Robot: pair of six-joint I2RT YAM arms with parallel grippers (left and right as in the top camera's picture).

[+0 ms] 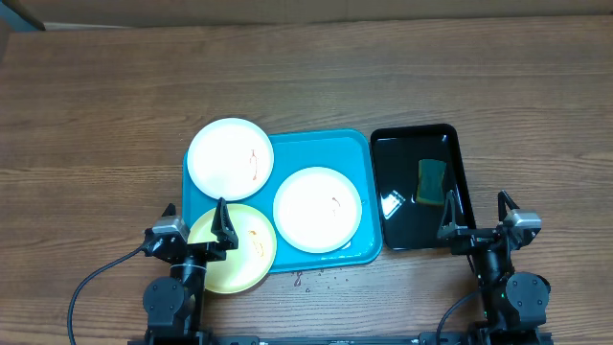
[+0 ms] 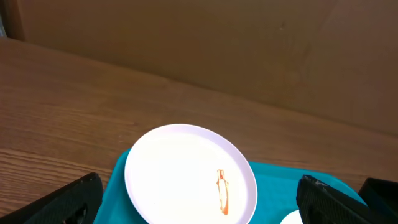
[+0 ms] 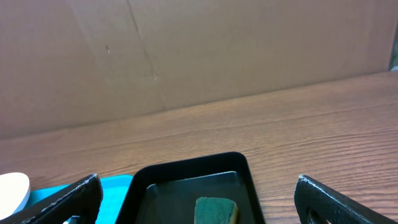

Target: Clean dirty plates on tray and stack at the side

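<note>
The cyan-blue tray [image 1: 359,158] lies mid-table. A white plate [image 1: 230,158] with a reddish smear overlaps its far left corner; it also shows in the left wrist view [image 2: 180,177]. A second white plate [image 1: 317,209] sits in the tray's right half. A pale yellow-green plate [image 1: 244,254] overhangs the near left corner. My left gripper [image 1: 194,230] is open and empty, hovering above the yellow-green plate's near left part. My right gripper [image 1: 476,225] is open and empty at the black tray's near right corner.
A glossy black tray [image 1: 458,163] stands right of the blue tray and holds liquid and a green-and-yellow sponge [image 1: 433,181], which also shows in the right wrist view [image 3: 216,210]. A cardboard wall runs along the table's far edge. Small droplets lie near the blue tray's front edge.
</note>
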